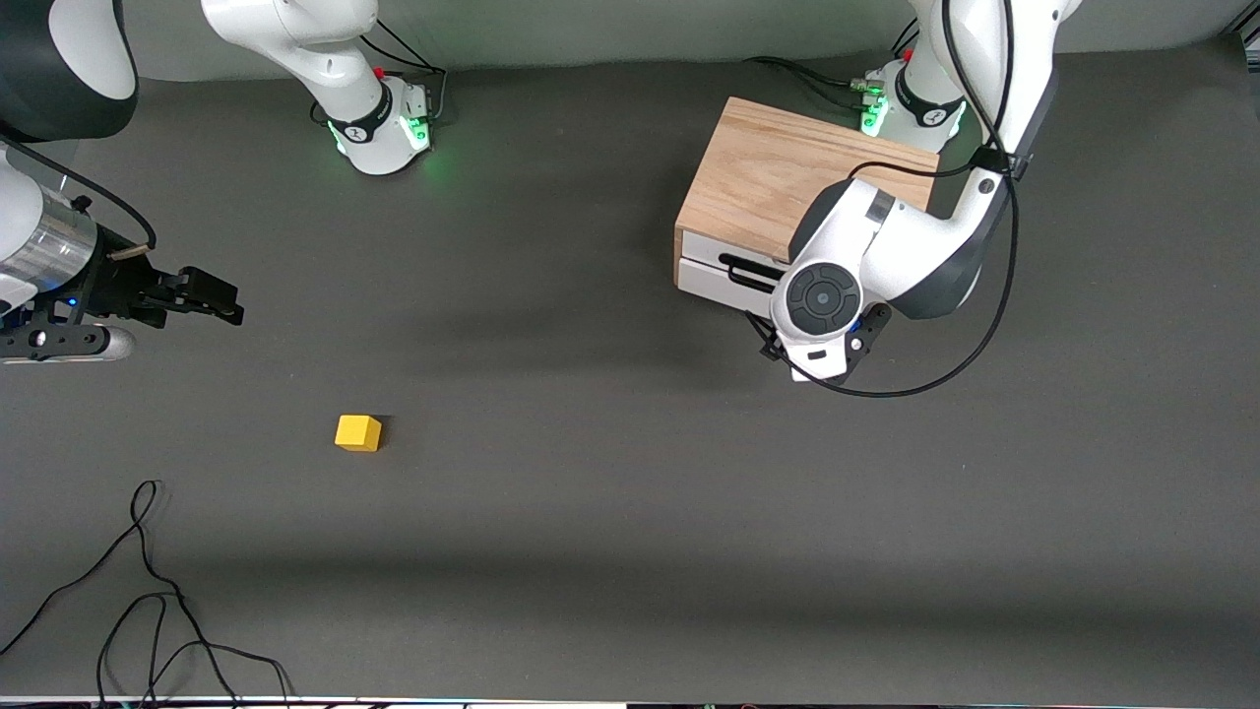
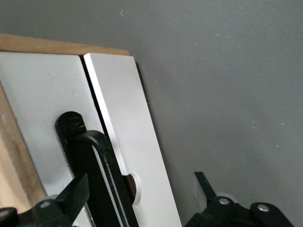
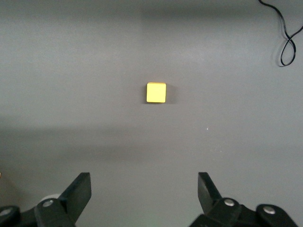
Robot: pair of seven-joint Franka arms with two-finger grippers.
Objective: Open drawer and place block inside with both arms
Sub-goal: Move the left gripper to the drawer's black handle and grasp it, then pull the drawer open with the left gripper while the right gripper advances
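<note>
The oak-grain cabinet [image 1: 778, 167] stands toward the left arm's end of the table. Its white drawer front [image 1: 714, 281] with the black bar handle [image 1: 748, 271] shows no interior. The left arm's hand [image 1: 822, 305] hangs in front of the drawer and hides its fingers there. In the left wrist view my left gripper [image 2: 142, 187] is open, with the handle [image 2: 97, 170] between the fingers, close to one of them, and the drawer front [image 2: 128, 127] just past it. The yellow block [image 1: 357, 432] lies on the grey table. My right gripper [image 1: 224, 300] is open and empty in the air. The right wrist view shows the block [image 3: 156, 92] ahead of the open gripper [image 3: 143, 182].
A loose black cable [image 1: 148, 591] lies on the table nearer to the front camera than the block, and part of it shows in the right wrist view [image 3: 289, 42]. The arm bases [image 1: 379, 128] stand along the table's edge farthest from the front camera.
</note>
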